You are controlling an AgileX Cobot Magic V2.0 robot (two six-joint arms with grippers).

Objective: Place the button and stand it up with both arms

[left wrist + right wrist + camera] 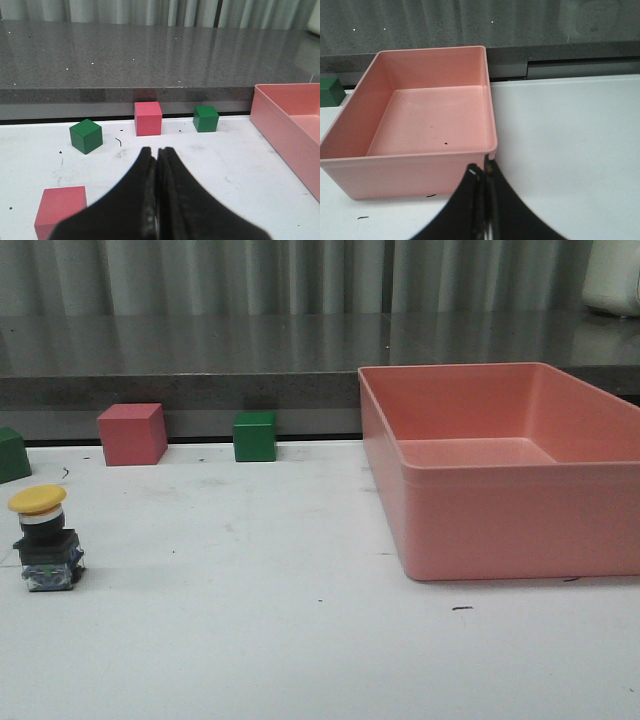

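Front view: one button (44, 538) upright, three cubes, one bin (500, 520).

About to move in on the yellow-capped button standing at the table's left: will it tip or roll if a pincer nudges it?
The button stands upright, with its wide yellow cap above a narrower black neck and a small blocky base, so a push near the cap would probably tip it. Once on its side, the round cap might let it roll in an arc. It looks rigid, so it probably will not give under a grip.

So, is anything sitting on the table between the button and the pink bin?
Nothing visible. In the front view, bare table runs from the upright button across to the bin; the cubes sit further back.
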